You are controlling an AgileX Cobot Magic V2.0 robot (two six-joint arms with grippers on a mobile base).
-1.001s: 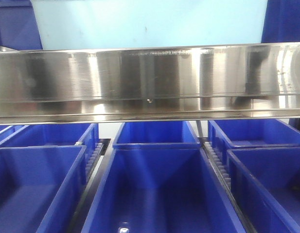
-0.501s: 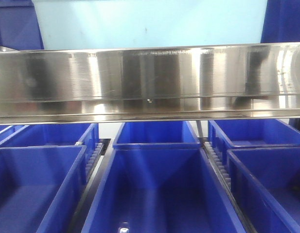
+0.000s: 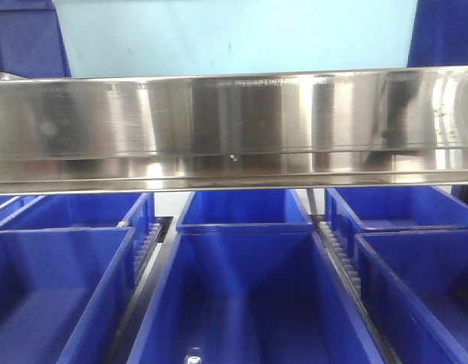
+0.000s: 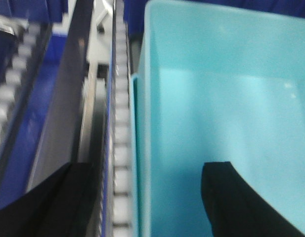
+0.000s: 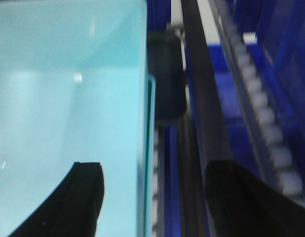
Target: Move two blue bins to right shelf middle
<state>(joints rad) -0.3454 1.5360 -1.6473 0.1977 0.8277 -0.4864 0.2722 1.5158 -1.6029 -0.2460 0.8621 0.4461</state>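
A long blue bin [image 3: 249,303] lies in the centre lane under the steel shelf beam. In both wrist views there is a different bin, the pale cyan one above the beam. My left gripper [image 4: 147,197] is open, and the bin's [image 4: 226,98] left wall stands between its two black fingers [image 4: 236,202] without touching them. My right gripper [image 5: 152,197] is also open and straddles the bin's [image 5: 68,89] right wall, with one finger [image 5: 80,197] inside the bin. Neither gripper shows in the front view.
A wide steel beam [image 3: 234,121] crosses the front view just above the bins. More blue bins sit left [image 3: 51,288], right [image 3: 423,288] and behind [image 3: 245,208]. Roller tracks [image 4: 120,123] [image 5: 261,108] run alongside the bin. A dark block [image 5: 164,79] sits by its right wall.
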